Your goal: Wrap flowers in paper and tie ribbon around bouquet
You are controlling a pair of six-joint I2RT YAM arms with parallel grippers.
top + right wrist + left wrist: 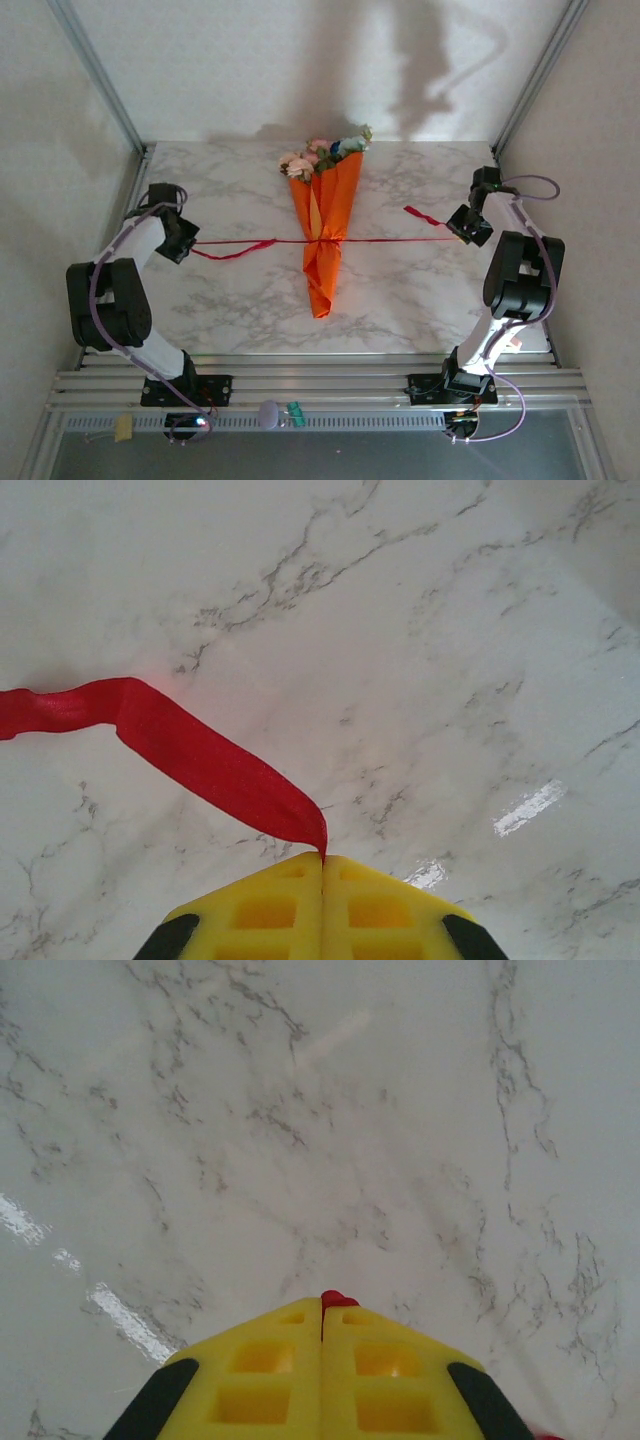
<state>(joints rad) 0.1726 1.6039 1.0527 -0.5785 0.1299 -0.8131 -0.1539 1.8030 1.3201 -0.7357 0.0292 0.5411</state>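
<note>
The bouquet (322, 262), a slim cone of thin bright orange paper (338, 195), lies at the centre of the white marble-patterned table (220, 300) in the top view. Its narrow tip points toward the bottom of the frame. The pink, pale and dark blue artificial flowers (322, 157) poke out of its wide end at the upper middle.

The thin red satin ribbon (390, 240) runs as a taut horizontal line across the middle of the frame. It crosses the cone at its waist, where the paper looks pinched in.

At the middle left, the left gripper (190, 243) has its yellow jaws closed on one end of the ribbon. Its wrist view shows a red sliver caught at the seam between the fingers. At the middle right, the right gripper (457, 228) is clamped on the other end, with a short tail curling off to its upper left.

The wrapping looks done, and the step in hand appears to be cinching the tie by pulling the two ends apart. Whether a full knot sits at the waist is too small to tell. The next move likely calls for even, opposed tension that does not drag the light cone sideways, then letting go once the tie is snug.
</note>
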